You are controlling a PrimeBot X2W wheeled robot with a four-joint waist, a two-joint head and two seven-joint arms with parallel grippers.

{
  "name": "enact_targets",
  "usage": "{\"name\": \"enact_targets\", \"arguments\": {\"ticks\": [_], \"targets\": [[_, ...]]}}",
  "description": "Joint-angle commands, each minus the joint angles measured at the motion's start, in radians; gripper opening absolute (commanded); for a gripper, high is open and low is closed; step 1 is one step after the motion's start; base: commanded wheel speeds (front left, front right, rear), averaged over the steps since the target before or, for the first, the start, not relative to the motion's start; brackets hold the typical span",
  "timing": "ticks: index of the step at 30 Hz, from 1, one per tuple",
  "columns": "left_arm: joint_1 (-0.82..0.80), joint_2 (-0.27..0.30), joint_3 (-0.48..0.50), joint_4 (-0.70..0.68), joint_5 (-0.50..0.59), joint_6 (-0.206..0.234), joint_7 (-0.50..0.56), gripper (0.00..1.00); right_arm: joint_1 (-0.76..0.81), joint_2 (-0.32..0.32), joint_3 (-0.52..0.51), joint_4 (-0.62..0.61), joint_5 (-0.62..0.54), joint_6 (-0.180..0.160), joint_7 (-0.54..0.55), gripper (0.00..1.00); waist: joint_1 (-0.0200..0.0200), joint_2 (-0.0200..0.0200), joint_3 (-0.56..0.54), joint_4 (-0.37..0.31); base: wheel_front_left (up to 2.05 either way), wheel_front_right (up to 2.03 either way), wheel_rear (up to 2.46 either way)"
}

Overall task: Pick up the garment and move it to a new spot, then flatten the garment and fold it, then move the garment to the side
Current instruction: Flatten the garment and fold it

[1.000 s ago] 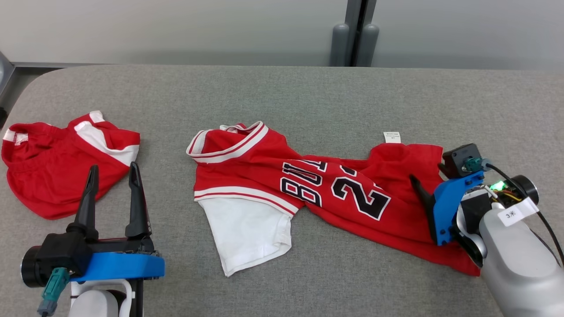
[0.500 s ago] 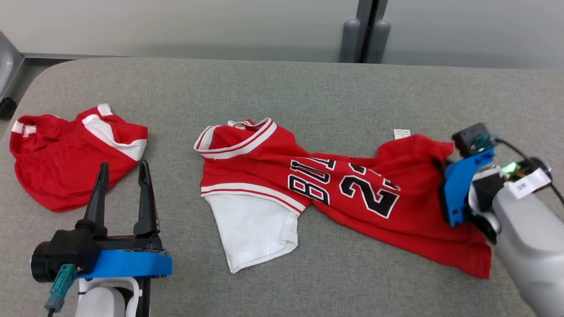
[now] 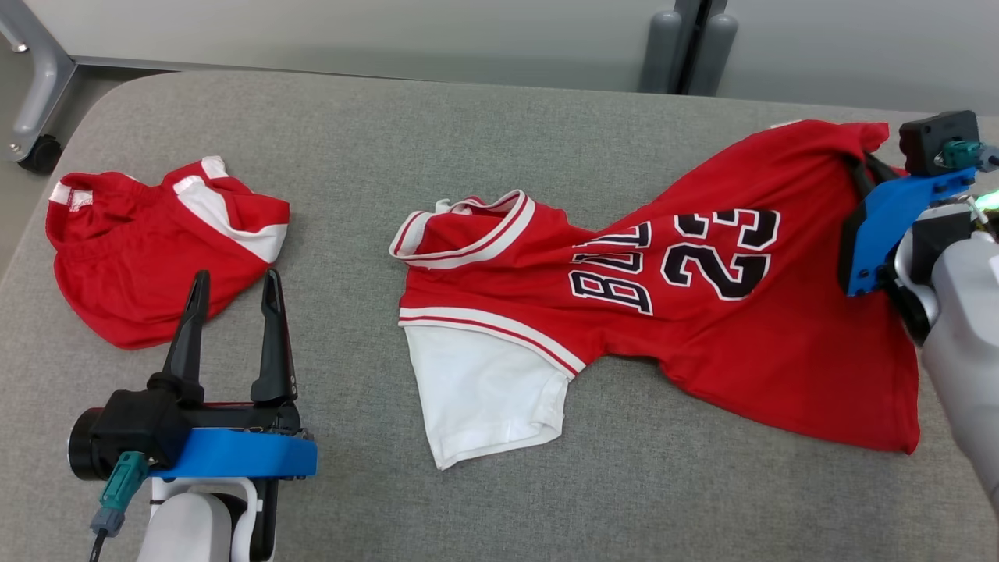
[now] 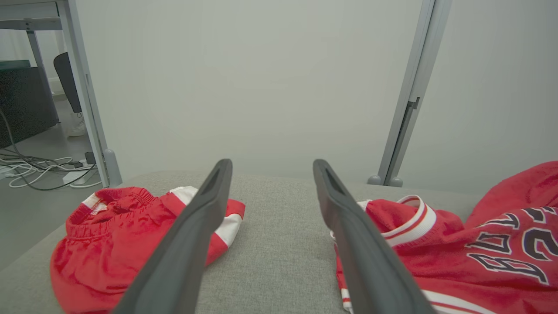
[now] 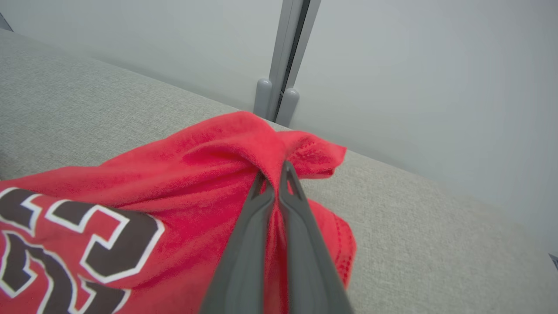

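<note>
1. Red basketball jersey with black lettering lies on the grey padded table, long axis running left to right.
2. Right gripper is clamped on its raised far-right corner.
3. Left gripper, fingers apart, stands nearer the striped collar.

Lab-like workroom: grey padded table, partition panels, loose floor cables

One garment, a red jersey with red-and-white striped trim, a white sleeve and black white-edged lettering with the number 23, is lying twisted from the worktop centre toward its right edge, its hem corner bunching upward near the far right corner.
</note>
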Motion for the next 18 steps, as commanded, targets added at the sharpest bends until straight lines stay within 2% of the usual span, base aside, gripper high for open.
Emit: {"name": "enact_targets", "arguments": {"ticks": [1,7,12,16,18], "targets": [[-0.011,0.004,-0.004,0.002,-0.003,-0.002,-0.002,1.00,-0.012,0.021,-0.014,0.035,-0.007,0.000,-0.016,1.00,-0.0001,0.0000,0.002,0.003,0.00,0.00,0.00],[-0.006,0.004,0.006,0.005,-0.003,-0.002,-0.002,1.00,-0.028,0.055,-0.070,0.118,-0.031,0.000,-0.119,1.00,-0.0001,0.0000,-0.010,-0.010,0.00,0.00,0.00],[0.011,0.011,0.021,0.002,0.003,-0.002,-0.002,1.00,-0.010,0.068,-0.110,0.129,-0.041,0.000,-0.179,1.00,-0.0001,0.0000,-0.034,-0.037,0.00,0.00,0.00],[0.026,0.020,0.036,-0.001,0.007,-0.002,-0.002,1.00,0.036,0.083,-0.148,0.083,-0.041,0.000,-0.204,1.00,-0.0001,0.0000,-0.063,-0.070,0.00,0.00,0.00],[0.040,0.023,0.044,-0.003,0.013,-0.002,-0.002,1.00,0.069,0.090,-0.173,0.000,-0.038,0.000,-0.205,1.00,-0.0001,0.0000,-0.076,-0.087,0.00,0.00,0.00]]}}
